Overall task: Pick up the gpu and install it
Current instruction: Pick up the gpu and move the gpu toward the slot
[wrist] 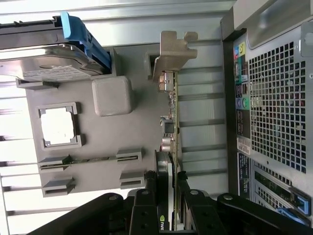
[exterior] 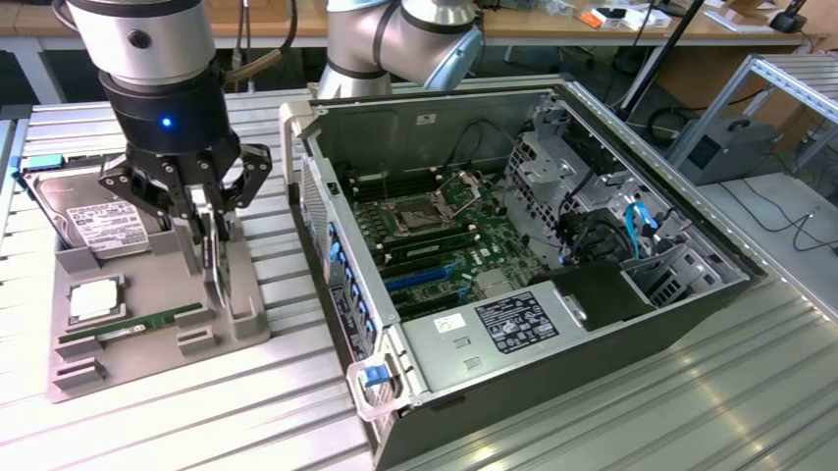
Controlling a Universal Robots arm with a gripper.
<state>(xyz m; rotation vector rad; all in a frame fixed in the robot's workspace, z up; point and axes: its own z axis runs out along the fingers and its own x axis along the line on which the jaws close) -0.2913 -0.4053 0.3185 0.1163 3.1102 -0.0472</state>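
1. Well off the gripper's [exterior: 211, 228] side, toward the exterior view's left, a boxy silver hard drive with a white label [exterior: 94, 221] stands on edge in a flat grey plastic parts tray [exterior: 164, 361]; below it in that view lie a small square silver processor chip [exterior: 94, 297] and a narrow green memory stick [exterior: 131, 327], both apart from the tool.
2. The black multi-link gripper hangs straight down over the same tray; its jaws are drawn narrow and, in the wrist view, its dark fingers [wrist: 148, 203] press on both faces of the gpu [wrist: 172, 105], a thin flat rectangular card seen edge-on, so I judge it gripped.
3. The gpu sits directly under the tool, between the fingers, upright on its long edge; from the exterior view it looks lifted clear of its tray slot.
4. Its long axis runs level and away from the fingers along the tray; the silvery metal bracket [wrist: 172, 54] is at the end far from the fingers.
5. On the gripper's other side, toward the exterior view's right and just beside the tray, lies the open dark metal computer case [exterior: 433, 123]; its green motherboard [exterior: 433, 231] faces up, so the install site is sideways from the held card; the single arm is the one on it.
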